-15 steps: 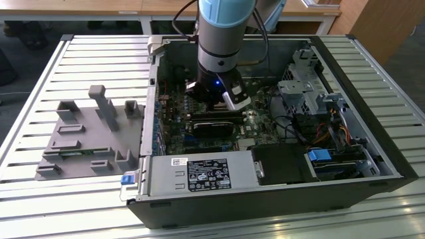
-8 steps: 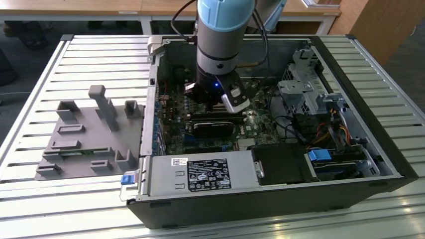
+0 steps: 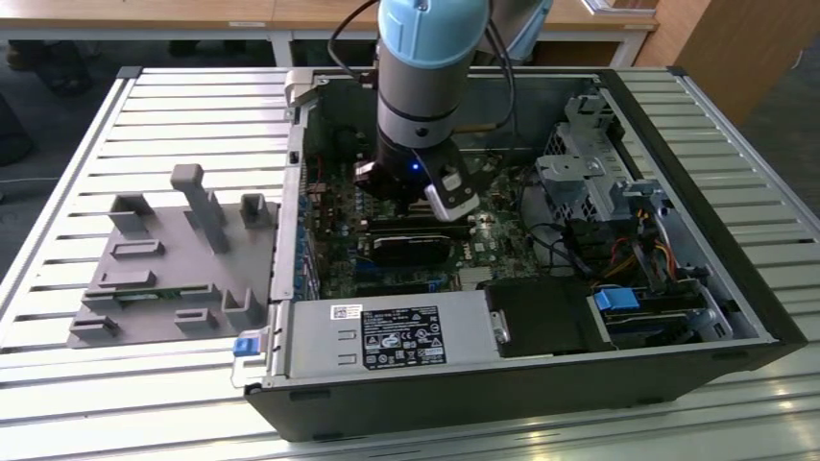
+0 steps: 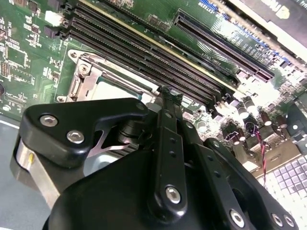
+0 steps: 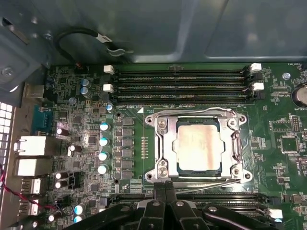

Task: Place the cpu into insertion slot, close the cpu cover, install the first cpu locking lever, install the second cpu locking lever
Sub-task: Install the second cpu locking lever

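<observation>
The cpu point(image 5: 198, 145) already sits in the insertion slot point(image 5: 198, 171), its dull metal top showing through the cut-out of the cpu cover point(image 5: 163, 143), which lies flat over it. So the first two steps look done, and by my reading the work has reached the locking levers. One thin wire lever point(image 5: 206, 187) runs along the side of the cover nearest the tool; whether it is hooked home I cannot tell.

In the first wrist view the tool point(image 5: 165, 188) hangs just beside that same edge of the cover, fingers drawn together with nothing between them (clenched, as for pushing rather than gripping). The second wrist view shows the narrow fingertip point(image 4: 171, 94) close above the board, next to the cover's frame point(image 4: 96, 72) and the long memory slots point(image 4: 144, 52). In the exterior view the arm reaches down into the open computer case point(image 3: 640, 384).

Seating a lever calls for a press down and sideways under its catch, with little room beside the cover.
</observation>
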You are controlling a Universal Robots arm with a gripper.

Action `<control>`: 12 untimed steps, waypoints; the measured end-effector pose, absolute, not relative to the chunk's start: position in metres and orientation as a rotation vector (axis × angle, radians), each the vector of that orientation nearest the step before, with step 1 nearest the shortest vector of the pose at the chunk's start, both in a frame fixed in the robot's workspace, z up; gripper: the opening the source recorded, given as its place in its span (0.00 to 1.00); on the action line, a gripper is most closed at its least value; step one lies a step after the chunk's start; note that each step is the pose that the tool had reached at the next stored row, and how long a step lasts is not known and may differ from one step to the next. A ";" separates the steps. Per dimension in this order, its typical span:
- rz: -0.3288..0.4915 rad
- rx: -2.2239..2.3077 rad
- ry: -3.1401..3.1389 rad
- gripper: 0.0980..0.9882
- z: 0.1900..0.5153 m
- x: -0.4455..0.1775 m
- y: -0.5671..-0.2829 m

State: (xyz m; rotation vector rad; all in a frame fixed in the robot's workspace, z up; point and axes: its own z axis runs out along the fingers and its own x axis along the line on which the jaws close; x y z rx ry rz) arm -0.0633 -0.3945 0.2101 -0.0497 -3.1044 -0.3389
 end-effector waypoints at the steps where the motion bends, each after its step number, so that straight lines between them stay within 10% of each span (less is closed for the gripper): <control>1: -0.340 -0.050 -3.104 0.01 0.209 -0.063 -0.394; 12: -0.356 -0.049 -3.102 0.01 0.202 -0.064 -0.395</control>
